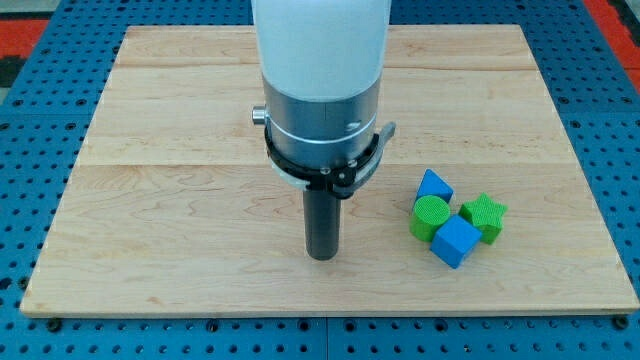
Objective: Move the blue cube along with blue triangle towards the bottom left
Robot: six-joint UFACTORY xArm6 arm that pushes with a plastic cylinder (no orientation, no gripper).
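The blue cube [455, 241] sits near the board's bottom right. The blue triangle [434, 186] lies just above and left of it. A green cylinder [431, 217] stands between them, touching both. A green star-shaped block [485, 216] sits to the right of the cylinder, against the cube's upper right. My tip [322, 255] rests on the board at bottom centre, well to the left of this cluster and apart from every block.
The wooden board [180, 200] lies on a blue perforated table [30, 330]. The arm's white and silver body [320, 90] hangs over the board's centre and hides part of it.
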